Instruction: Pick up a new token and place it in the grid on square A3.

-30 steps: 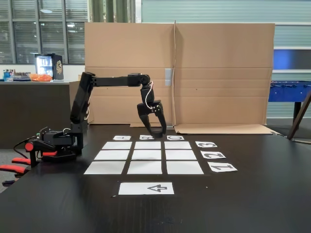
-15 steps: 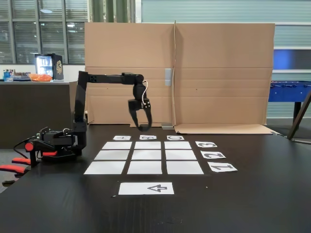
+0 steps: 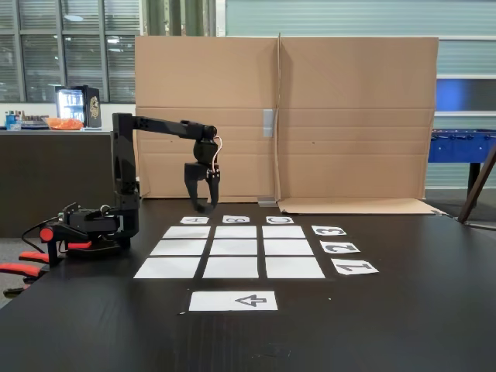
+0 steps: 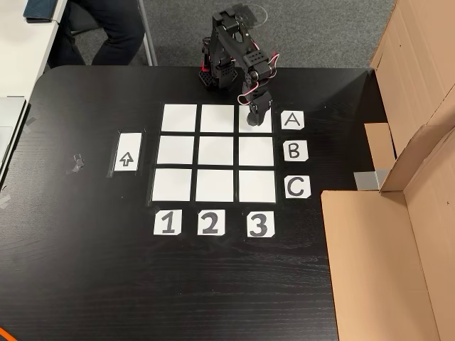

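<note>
The gripper (image 3: 203,208) hangs with its fingertips pointing down at the far edge of the grid (image 4: 217,152); in the fixed view the two fingers look drawn close together, but whether they pinch the token cannot be made out, since no black puck can be told apart from the black fingers or the dark desk (image 3: 403,318). In the other view the gripper (image 4: 257,112) sits over the outer part of square A3 (image 4: 245,126), the corner sheet in line with the "A" card (image 4: 291,120) and the "3" card (image 4: 259,224). Judged from that, the carry to the square looks nearly finished and, if a token is held, lowering and release are left; all nine sheets appear bare, so nothing is placed yet. Readable writing: cards "A", "B" (image 4: 293,150) and "C" (image 4: 297,187) run along one side of the grid, cards "1" (image 4: 168,223), "2" (image 4: 210,223) and "3" along the next. A wider sheet (image 4: 127,151) with a printed arrow lies apart, on the side opposite the letters.
</note>
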